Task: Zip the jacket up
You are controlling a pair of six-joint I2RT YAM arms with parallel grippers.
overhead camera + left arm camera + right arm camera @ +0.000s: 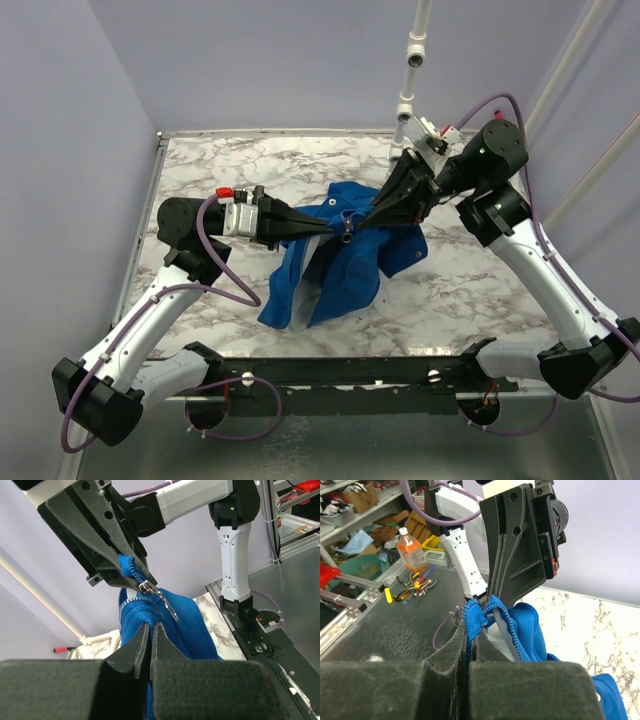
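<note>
A marble table fills the work area, with pale walls on the left and far sides and a white pole standing at its far edge. Off the table, the right wrist view shows a dark bench with an orange bottle, some hand tools and cluttered shelves behind.

The jacket lies crumpled at the middle of the table. Its upper part is lifted off the surface and the rest hangs down toward the near side. From above, the two arms reach in from the left and right and meet over the far part of the jacket. Their black fingers leave some fabric showing between them.

The left gripper has its jaws pressed together on a fold of blue fabric, with no gap showing. The right gripper is likewise clamped tight on the jacket's front edge, where a row of blue zipper teeth curls just past its tips.

Seen from the left wrist, the right gripper's grip sits on the zipper tape just above the metal zipper slider. The pull tab dangles free below it, touching neither gripper. The two grippers are near each other, with the slider between them.
</note>
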